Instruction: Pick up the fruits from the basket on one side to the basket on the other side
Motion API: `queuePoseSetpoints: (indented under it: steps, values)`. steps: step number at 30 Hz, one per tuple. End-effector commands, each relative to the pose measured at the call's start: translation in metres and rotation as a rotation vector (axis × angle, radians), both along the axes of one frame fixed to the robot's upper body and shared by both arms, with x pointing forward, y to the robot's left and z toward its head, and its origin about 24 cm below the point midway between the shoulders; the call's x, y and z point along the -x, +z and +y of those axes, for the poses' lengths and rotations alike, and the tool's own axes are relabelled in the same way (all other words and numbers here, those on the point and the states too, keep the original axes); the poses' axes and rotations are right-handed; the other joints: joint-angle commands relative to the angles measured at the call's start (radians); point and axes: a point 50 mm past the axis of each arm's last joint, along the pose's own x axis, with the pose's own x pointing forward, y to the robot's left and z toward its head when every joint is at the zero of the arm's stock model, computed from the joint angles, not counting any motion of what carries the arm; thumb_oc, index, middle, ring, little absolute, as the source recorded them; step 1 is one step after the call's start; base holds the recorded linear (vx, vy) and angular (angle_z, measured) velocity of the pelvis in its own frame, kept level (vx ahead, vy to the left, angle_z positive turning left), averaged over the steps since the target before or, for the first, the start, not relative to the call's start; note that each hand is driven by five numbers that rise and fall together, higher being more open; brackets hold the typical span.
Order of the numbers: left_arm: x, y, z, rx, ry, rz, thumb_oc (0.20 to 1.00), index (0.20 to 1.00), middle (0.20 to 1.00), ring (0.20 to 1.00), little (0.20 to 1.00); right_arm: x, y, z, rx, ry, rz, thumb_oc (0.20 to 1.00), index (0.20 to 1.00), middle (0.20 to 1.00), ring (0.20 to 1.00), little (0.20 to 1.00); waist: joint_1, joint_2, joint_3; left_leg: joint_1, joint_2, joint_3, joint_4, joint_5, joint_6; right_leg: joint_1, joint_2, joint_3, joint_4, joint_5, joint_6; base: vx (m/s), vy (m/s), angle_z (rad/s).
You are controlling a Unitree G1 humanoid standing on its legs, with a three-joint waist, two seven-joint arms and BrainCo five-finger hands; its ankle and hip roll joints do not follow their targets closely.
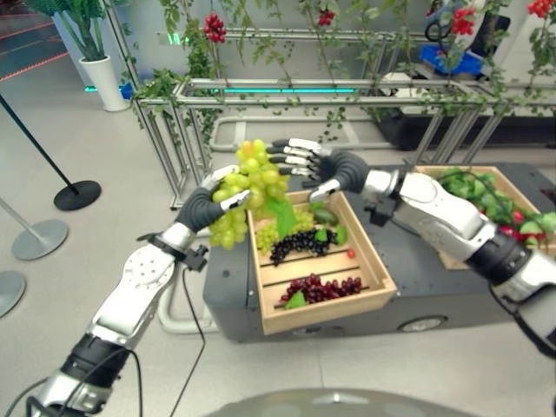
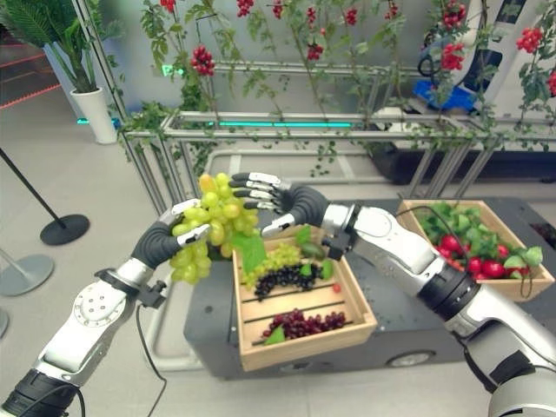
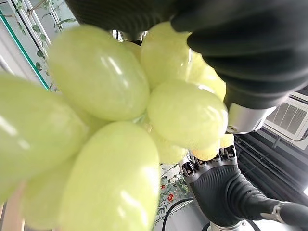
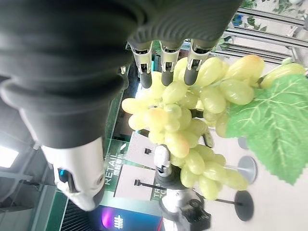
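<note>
Left hand [image 1: 208, 207] has its fingers curled round a green grape bunch [image 1: 248, 187], held in the air above the far-left corner of the wooden crate [image 1: 330, 300]. In the left wrist view the grapes press right against the hand's cover. Right hand [image 1: 334, 171] is just beside the bunch on the opposite side, fingers [image 1: 291, 152] straight and spread, tips at or near the upper grapes; contact can't be confirmed. A green leaf [image 2: 250, 252] hangs off the bunch's lower side.

Below: the slatted crate holds another green bunch [image 1: 271, 234], dark grapes [image 1: 300, 245] and red grapes [image 1: 323, 287], with a few green leaves. It sits on a dark grey platform [image 1: 434, 287]. A second crate [image 2: 512, 287] further right on the same platform holds red fruit and leafy greens.

Room: pale floor, metal-frame trellis [image 1: 287, 91] with vines and red berry clusters behind, potted plant [image 1: 95, 52] far left, black stanchion base [image 1: 76, 195] on the floor.
</note>
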Motion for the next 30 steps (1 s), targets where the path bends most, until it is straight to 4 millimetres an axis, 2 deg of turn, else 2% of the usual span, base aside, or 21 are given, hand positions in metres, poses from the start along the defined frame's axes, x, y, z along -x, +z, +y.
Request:
queuePoseSetpoints:
  steps: [1,8,18,30]
  values:
    - [-0.002,0.049,-0.016,-0.027,-0.119,-0.247,0.200,0.200,0.200,0.200,0.200,0.010,0.009,0.015,0.112,0.146,-0.048,1.000,1.000,1.000,1.000,1.000,0.011,-0.044,-0.061,0.014,-0.063,0.023,0.001,-0.049,0.036,-0.003,-0.080,0.050,0.033,0.026,0.132,-0.01,0.001,-0.05]
    - [-0.001,0.051,-0.018,-0.086,-0.148,-0.256,0.200,0.200,0.200,0.200,0.200,0.013,0.004,0.010,0.171,0.165,-0.034,1.000,1.000,1.000,1.000,1.000,0.006,-0.047,-0.059,0.020,-0.062,0.026,0.001,-0.051,0.036,0.002,-0.079,0.053,0.033,0.026,0.132,0.00,-0.002,-0.03]
    - [0.003,0.058,-0.022,-0.148,-0.202,-0.277,0.200,0.200,0.200,0.200,0.200,0.013,0.008,0.007,0.296,0.191,-0.060,1.000,1.000,1.000,1.000,1.000,0.001,-0.059,-0.060,0.020,-0.059,0.033,0.001,-0.052,0.033,0.001,-0.076,0.059,0.030,0.030,0.134,0.00,0.000,0.00]
    - [0.007,0.069,-0.033,-0.174,-0.269,-0.318,0.200,0.200,0.200,0.200,0.200,0.008,0.010,0.008,0.306,0.150,-0.107,1.000,1.000,1.000,1.000,1.000,0.000,-0.069,-0.059,0.021,-0.055,0.031,0.001,-0.053,0.035,0.000,-0.074,0.063,0.031,0.032,0.133,0.00,0.000,0.00]
